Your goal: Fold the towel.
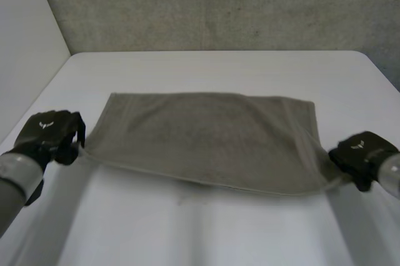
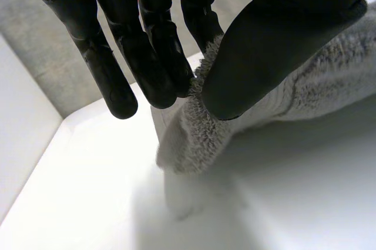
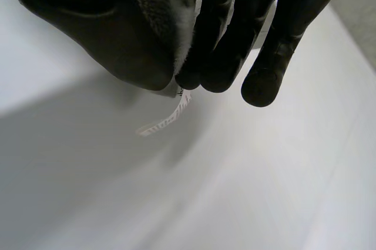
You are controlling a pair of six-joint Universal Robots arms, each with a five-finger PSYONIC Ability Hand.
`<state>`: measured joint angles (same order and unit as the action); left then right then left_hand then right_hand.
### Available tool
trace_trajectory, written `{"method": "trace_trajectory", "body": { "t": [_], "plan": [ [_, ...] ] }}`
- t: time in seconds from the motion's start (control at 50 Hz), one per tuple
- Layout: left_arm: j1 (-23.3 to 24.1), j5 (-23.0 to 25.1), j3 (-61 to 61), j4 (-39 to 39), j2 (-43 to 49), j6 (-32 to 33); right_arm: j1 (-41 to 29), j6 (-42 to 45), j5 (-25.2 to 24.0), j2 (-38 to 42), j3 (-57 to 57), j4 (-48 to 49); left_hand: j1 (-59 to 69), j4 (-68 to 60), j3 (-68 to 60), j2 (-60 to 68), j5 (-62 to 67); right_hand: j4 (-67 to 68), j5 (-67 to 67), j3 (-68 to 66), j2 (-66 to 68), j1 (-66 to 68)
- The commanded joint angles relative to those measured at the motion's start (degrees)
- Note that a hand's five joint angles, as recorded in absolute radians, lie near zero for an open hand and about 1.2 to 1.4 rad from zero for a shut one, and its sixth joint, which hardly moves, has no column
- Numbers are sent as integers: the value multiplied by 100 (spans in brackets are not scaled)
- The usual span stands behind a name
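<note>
The towel (image 1: pixel 206 138) is plain greyish-olive, left hand (image 1: pixel 50 133) and right hand (image 1: pixel 362 153) black, table (image 1: pixel 206 228) white, wall (image 1: pixel 219 4) speckled grey; tag (image 3: pixel 167 118) looks white, maybe printed.

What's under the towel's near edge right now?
Bare white table, shadowed: left hand and right hand pinch the towel up by its near corners. Whatever lies under the far half is covered.

The grey terry towel (image 1: pixel 206 138) lies across the middle of the white table (image 1: pixel 219 69). The left robot hand (image 1: pixel 50 136) is at its near left corner, the right robot hand (image 1: pixel 362 157) at its near right corner.
</note>
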<state>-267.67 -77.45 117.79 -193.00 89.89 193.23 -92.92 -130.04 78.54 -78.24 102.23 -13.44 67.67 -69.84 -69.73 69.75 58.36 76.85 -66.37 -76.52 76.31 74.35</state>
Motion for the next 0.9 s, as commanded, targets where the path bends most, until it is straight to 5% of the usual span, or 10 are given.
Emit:
{"method": "trace_trajectory", "body": {
  "t": [0.02, 0.08, 0.16, 0.24, 0.34, 0.46, 0.62, 0.9],
  "plan": [
    [-707, 1159, 754, 615, -1281, 690, 423, 462, -627, -842, -62, -950, 1233, -1016, -1027, 1025, 1164, 315, -363, -348, 369, 565],
    [-796, 1293, 710, 509, -1228, 673, 433, 174, -883, -632, -378, -836, 1233, -1016, -1027, 1025, 1164, 315, -363, -348, 369, 565],
    [-673, 1250, 132, -69, 7, 550, 353, -390, -875, 116, -854, -598, 1233, -1016, -1027, 1025, 1164, 315, -363, -348, 369, 565],
    [-233, 968, -644, -238, 907, 365, -163, -794, -517, 1133, -1861, -309, 1233, -1016, -1027, 1025, 1164, 315, -363, -348, 369, 565],
    [267, 73, -2415, -229, 2477, 154, -605, -944, 126, 2138, -3008, -264, 1233, -1016, -1027, 1025, 1164, 315, -363, -348, 369, 565],
    [584, -183, -3667, -211, 3404, 66, -745, -1515, 425, 3228, -4423, -71, 1233, -1016, -1027, 1025, 1164, 315, -363, -348, 369, 565],
    [997, -579, -5697, 184, 4801, 57, -868, -1595, 1136, 4588, -6397, -9, 1233, -1016, -1027, 1025, 1164, 315, -363, -348, 369, 565],
    [1120, -1132, -8333, 1458, 6523, 101, -886, -1577, 1287, 5513, -7771, -273, 1233, -1016, -1027, 1025, 1164, 315, -363, -348, 369, 565]
  ]
}}
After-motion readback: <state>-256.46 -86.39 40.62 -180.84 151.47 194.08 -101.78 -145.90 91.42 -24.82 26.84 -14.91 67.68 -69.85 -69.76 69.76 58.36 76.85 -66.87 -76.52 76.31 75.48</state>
